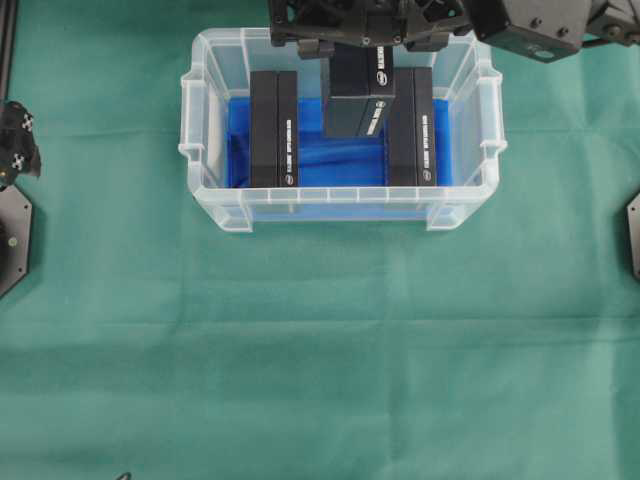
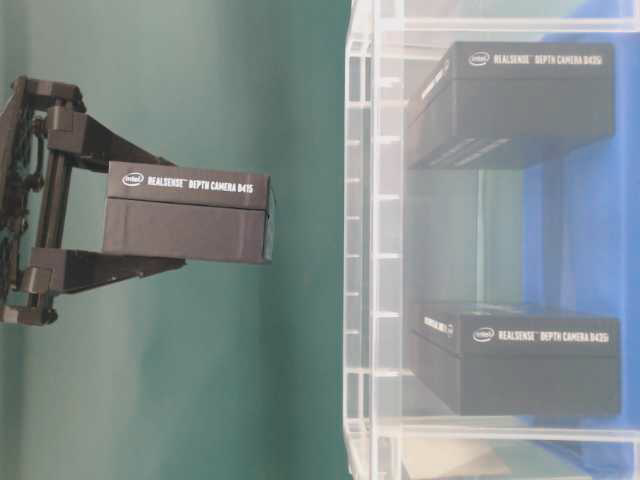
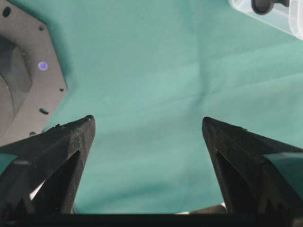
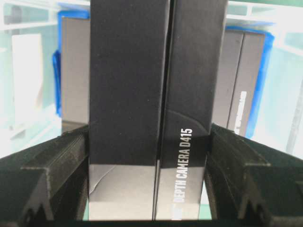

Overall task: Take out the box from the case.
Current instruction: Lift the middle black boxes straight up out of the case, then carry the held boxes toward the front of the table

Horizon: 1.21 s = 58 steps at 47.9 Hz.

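Note:
The case (image 1: 205, 190) is a clear plastic tub with a blue cloth on its bottom, standing on the green cloth at the back middle. My right gripper (image 1: 358, 48) (image 4: 149, 130) is shut on a black box (image 1: 358, 92) (image 4: 156, 94) labelled as a depth camera, one finger on each long side. In the table-level view that box (image 2: 190, 212) hangs wholly outside the case's rim (image 2: 355, 250), above the opening. Two more black boxes (image 1: 272, 130) (image 1: 412, 128) stand inside, left and right. My left gripper (image 3: 147, 119) is open over bare cloth, far from the case.
A black base plate (image 3: 28, 71) lies left of my left gripper, and a corner of the case (image 3: 284, 19) shows at the top right of that view. The left arm (image 1: 15, 140) stays at the table's left edge. Green cloth (image 1: 320, 360) covers the table.

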Each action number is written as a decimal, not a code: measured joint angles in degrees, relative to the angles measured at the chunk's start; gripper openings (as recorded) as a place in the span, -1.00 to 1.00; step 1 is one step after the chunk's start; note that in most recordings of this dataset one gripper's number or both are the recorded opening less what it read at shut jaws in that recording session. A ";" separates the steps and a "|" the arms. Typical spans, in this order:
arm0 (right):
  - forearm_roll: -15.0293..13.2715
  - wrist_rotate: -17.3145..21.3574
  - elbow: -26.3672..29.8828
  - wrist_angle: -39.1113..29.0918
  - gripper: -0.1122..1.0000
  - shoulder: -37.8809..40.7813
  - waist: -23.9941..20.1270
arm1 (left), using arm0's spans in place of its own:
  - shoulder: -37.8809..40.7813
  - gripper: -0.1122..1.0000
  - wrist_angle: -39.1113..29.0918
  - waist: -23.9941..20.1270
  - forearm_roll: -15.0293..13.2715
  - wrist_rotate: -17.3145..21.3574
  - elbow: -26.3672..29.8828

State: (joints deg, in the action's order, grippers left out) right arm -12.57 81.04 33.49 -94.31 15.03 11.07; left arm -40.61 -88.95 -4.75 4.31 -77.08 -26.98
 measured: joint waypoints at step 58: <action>-1.05 11.78 0.00 -5.71 0.41 0.00 -14.59 | -0.09 0.89 -0.18 0.00 0.00 0.09 0.00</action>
State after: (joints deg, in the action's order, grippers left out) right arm -13.62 92.81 33.49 -100.02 15.03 -3.52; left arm -40.69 -89.12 -4.75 4.31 -76.99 -26.98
